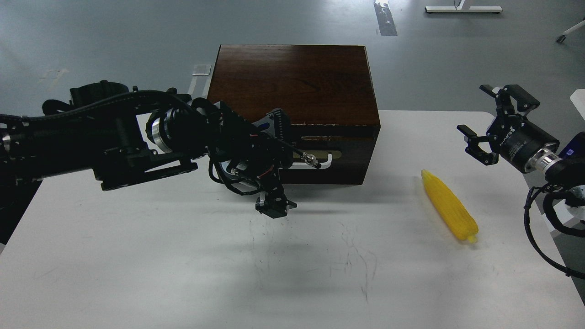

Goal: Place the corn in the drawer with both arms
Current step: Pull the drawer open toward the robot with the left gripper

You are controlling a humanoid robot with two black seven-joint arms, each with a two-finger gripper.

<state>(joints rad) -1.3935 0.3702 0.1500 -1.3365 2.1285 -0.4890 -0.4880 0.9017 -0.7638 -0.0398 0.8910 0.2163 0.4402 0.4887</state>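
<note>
White table (137,256) up front, its top scuffed with faint dark scratches. Behind it, grey glossy floor (114,36) catching soft glare. A white furniture foot (462,8) sits at the far top edge.

Corn (449,212) right of drawer (339,154) (both on table (137,256)).

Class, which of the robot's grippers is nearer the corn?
Right. The right gripper hovers just above and right of the corn; the left gripper is far left, at the drawer.

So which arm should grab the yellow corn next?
Probably the right. Its open black gripper hangs free just beyond the bright yellow corn cob, while the left gripper is busy at the dark wooden drawer's white handle.
</note>
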